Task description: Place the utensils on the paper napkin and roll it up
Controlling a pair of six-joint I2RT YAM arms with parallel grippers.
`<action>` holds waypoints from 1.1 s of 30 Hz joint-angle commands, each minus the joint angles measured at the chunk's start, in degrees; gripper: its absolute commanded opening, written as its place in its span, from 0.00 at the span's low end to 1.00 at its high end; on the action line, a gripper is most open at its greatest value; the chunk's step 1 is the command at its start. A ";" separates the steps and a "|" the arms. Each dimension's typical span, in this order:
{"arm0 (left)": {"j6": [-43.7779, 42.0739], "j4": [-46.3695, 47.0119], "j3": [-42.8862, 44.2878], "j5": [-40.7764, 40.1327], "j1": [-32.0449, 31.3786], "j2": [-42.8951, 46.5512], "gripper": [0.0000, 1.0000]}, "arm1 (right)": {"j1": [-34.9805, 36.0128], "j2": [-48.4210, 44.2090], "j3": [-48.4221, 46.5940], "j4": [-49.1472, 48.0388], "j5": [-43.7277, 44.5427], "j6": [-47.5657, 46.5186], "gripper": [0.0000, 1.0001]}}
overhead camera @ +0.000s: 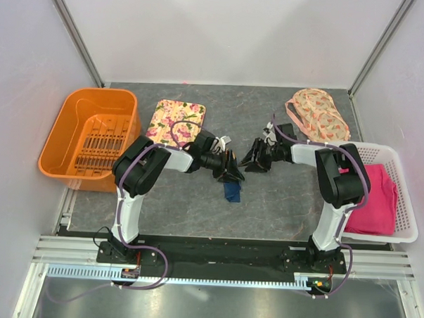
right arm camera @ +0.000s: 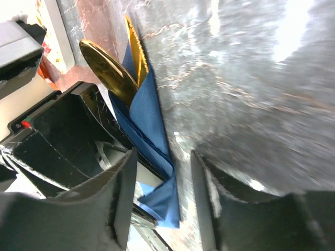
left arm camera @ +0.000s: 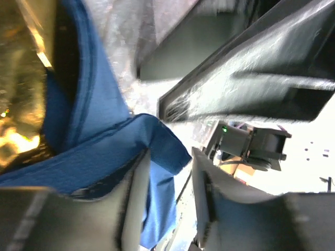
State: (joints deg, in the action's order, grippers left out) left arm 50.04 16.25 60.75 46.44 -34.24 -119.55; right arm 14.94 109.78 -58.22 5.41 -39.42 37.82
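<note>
- Watching the wrap is your main job now. The napkin [overhead camera: 232, 191] lies bunched near the middle of the worktop [overhead camera: 287, 204], between the two arms and just under the left one. It is folded loosely round the utensils [right arm camera: 112, 76].
- Your left pincer [left arm camera: 170, 157] is spread and pinches nothing. A loose flap of napkin hangs in the gap, against one finger [left arm camera: 131, 209].
- Your right pincer [right arm camera: 164, 157] is spread too and holds nothing. Only the napkin's corner tip lies between its fingers.
- Nothing pins the wrap, so it could spring open. The paper is thin and the folds look slack.
- The flap by your left finger could snag if you lift straight away. That would drag the bundle or peel a layer back.
- The gold ends poke out of an open end of the wrap. Smooth metal would likely slide out if you tip or nudge the bundle that way.
- The two pincers sit near each other over the bundle. A careless sweep could knock one into the other, or shove the napkin aside.
- Count:
  - one napkin
  - two gold ends in sight, a spoon bowl [right arm camera: 104, 65] and a narrower piece [right arm camera: 135, 47]; I cannot tell if more are hidden inside
  - two pincers
  - one orange basket [overhead camera: 66, 124]
  - one white basket [overhead camera: 402, 185] with one pink cloth [overhead camera: 375, 201] in it
  - one floral tray [overhead camera: 173, 115]
  - one peach patterned cloth [overhead camera: 316, 114] at the far side
</note>
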 commanded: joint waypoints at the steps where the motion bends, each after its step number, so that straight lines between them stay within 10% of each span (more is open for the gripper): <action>1: -6.36 -6.49 -0.55 -5.30 0.23 -3.32 0.52 | -1.40 -2.90 -1.64 4.43 1.10 -3.54 0.60; 26: -10.14 -7.64 0.07 -3.46 0.05 -2.18 0.53 | 0.35 2.20 2.23 6.54 0.04 -8.64 0.59; 33: -10.58 -7.64 0.16 -3.28 0.05 -1.92 0.49 | 0.88 2.20 4.69 8.30 0.39 -11.10 0.43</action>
State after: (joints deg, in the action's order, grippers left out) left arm 44.88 14.57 61.93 48.29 -34.26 -119.55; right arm 14.98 110.61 -57.06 8.10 -45.45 31.86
